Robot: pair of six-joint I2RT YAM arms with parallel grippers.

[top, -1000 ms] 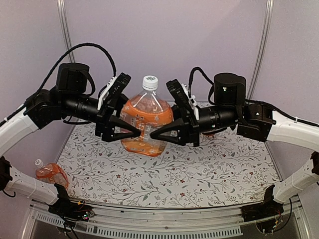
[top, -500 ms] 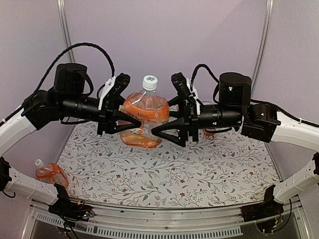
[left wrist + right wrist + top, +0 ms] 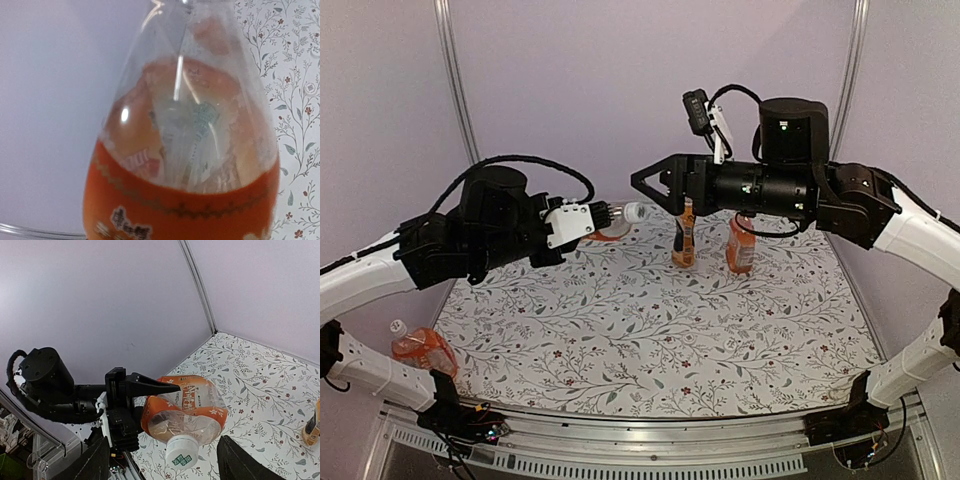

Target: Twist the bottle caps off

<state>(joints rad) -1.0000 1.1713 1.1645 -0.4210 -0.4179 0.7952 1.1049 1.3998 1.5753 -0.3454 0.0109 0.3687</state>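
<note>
Plainly, nothing is unscrewed so far as I can see. The white cap sits tight on the neck of the held bottle. That bottle hangs sideways in the air above the back of the counter, neck toward the right arm. The left gripper is pinching it around the body. The right gripper stands spread just beside the cap, slightly above it, and touches nothing.

A lying bottle rests at the near left edge, and its small cap is on too. At the back stand a slim bottle and a squat bottle. The right arm hides their tops, so I cannot tell about those.

There is open air between gripper and cap. The back wall is close behind, and the standing pair sit under the right arm.
</note>
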